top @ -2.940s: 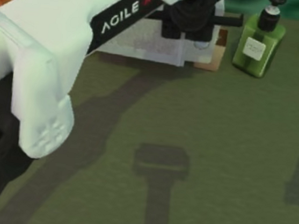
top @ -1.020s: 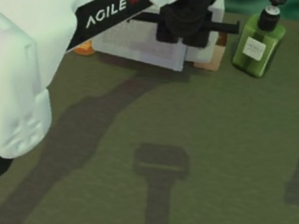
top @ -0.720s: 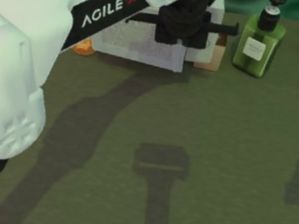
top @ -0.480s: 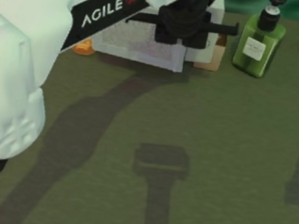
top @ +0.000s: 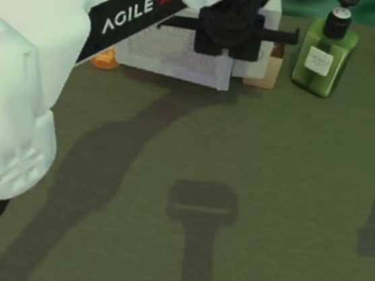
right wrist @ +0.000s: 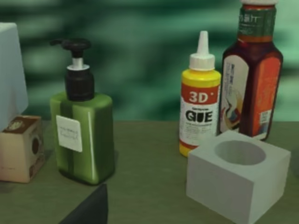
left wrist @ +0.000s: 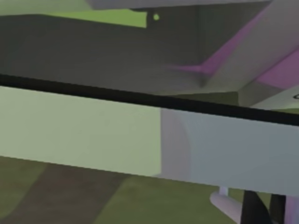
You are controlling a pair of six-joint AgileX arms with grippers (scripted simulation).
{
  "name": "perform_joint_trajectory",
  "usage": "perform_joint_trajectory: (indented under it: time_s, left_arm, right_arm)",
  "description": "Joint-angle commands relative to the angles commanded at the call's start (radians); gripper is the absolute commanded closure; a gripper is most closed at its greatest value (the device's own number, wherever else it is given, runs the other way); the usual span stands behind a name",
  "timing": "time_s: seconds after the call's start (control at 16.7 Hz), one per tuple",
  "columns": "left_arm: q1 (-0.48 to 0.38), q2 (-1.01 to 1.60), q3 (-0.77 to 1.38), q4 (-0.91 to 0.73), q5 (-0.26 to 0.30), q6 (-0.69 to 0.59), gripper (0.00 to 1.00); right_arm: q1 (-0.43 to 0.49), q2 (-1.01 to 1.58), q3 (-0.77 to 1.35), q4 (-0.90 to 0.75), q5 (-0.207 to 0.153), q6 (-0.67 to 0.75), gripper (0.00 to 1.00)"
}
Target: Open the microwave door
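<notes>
We reach left gripper (top: 228,31) over far microwave (top: 266,14) to swing door (top: 174,52) out; pincer state undeterminable. Right arm unseen.

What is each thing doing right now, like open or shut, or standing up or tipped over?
microwave door: swung partly open from the microwave.
left gripper: at the door's free edge.
green pump bottle: upright, pump cap on.
yellow glue bottle: upright, cap on.
dark sauce bottle: upright.
grey block: flat on the table, round hollow facing up.
small tan box: flat on the table beside the microwave.
</notes>
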Motion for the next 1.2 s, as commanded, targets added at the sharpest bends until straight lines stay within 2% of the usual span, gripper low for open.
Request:
perform_joint_trajectory:
  time_s: [0.72,1.2]
  left_arm:
    - [-0.007,0.002,-0.004,0.004,0.005,-0.001,1.0]
    - [0.008,-0.12,-0.203,0.109,0.046,0.097,1.0]
  right_arm:
    - [0.0,0.0,0.0,0.0,0.0,0.0,0.0]
    - [0.0,0.0,0.0,0.0,0.0,0.0,0.0]
